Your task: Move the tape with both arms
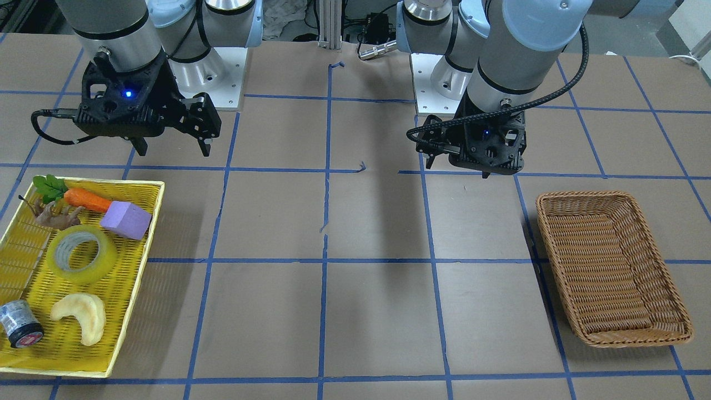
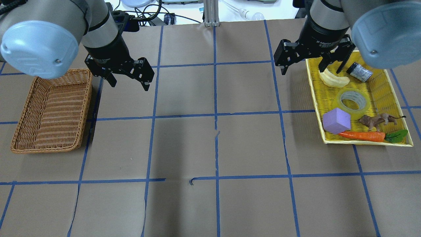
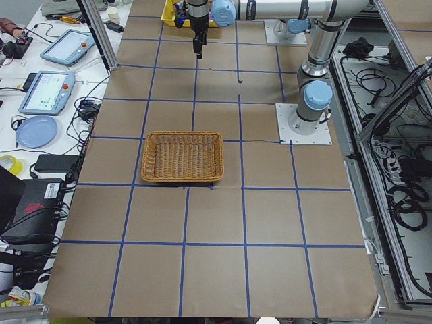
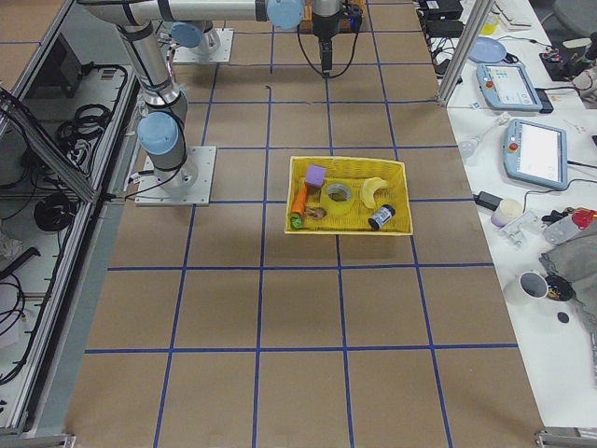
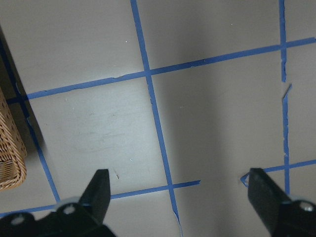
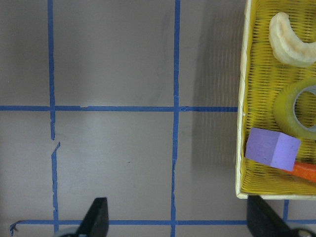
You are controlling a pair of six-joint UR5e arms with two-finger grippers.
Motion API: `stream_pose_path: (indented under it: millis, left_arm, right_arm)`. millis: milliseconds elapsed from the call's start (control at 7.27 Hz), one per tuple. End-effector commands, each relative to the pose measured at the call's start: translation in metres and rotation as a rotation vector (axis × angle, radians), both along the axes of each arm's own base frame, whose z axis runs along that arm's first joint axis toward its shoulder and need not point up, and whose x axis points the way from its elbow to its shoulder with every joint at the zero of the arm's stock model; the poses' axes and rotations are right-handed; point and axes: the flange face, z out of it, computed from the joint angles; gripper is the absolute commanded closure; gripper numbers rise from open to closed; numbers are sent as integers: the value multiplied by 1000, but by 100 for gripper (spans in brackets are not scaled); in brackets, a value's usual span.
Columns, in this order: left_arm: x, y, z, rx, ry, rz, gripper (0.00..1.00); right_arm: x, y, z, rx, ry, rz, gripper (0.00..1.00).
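The tape, a translucent yellow-green roll with a grey-white core, lies flat in the yellow tray on my right side. It also shows in the overhead view and at the edge of the right wrist view. My right gripper is open and empty. It hangs above the table at the tray's far inner corner, clear of the tape. My left gripper is open and empty, above the table beside the wicker basket.
The tray also holds a purple block, a carrot, a toy lion, a pale crescent-shaped piece and a small dark cylinder with a red rim. The wicker basket holds nothing. Blue tape lines grid the brown table.
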Motion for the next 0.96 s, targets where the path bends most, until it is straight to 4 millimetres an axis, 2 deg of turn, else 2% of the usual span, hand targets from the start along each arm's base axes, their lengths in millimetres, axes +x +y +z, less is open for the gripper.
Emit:
stream_pose_path:
  millis: [0, 826]
  left_arm:
    - [0, 0, 0, 0, -1, 0, 0]
    - [0, 0, 0, 1, 0, 0, 0]
  right_arm:
    - [-1, 1, 0, 1, 5, -2, 0]
    - [-6, -1, -1, 9, 5, -11, 0]
